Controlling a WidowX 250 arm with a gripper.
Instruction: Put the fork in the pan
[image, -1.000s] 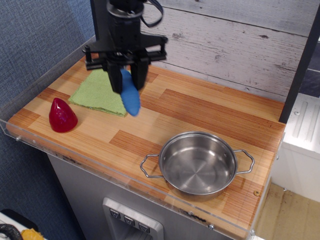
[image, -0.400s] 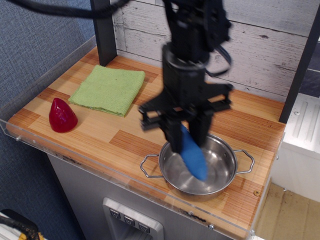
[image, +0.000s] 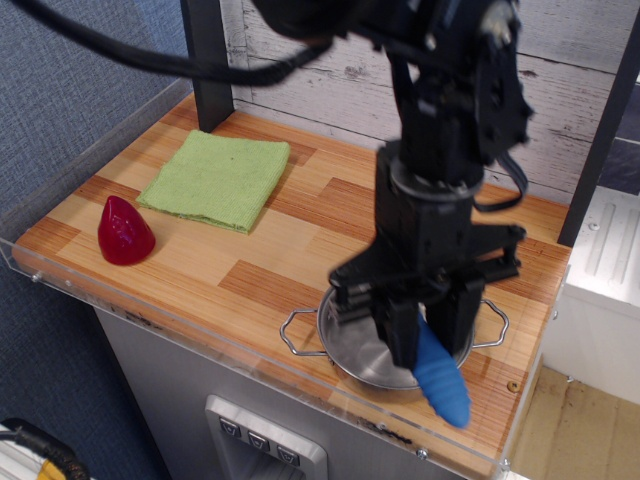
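My gripper (image: 425, 335) is shut on the fork (image: 441, 379), whose ribbed blue handle hangs down from the fingers; the tines are hidden between them. The gripper and arm stand over the steel pan (image: 345, 340), hiding most of it. Only the pan's left rim, part of its floor and both wire loop handles show. The blue handle's lower end reaches past the pan's front right rim in this view, and I cannot tell its height above the pan.
A folded green cloth (image: 217, 181) lies at the back left of the wooden counter (image: 260, 260). A dark red pointed object (image: 124, 231) sits near the left front edge. A clear acrylic rim runs along the counter's front and left sides.
The gripper has carried the fork from above the green cloth rightwards and forwards across the counter to the pan, and now sits lower and further right over it.
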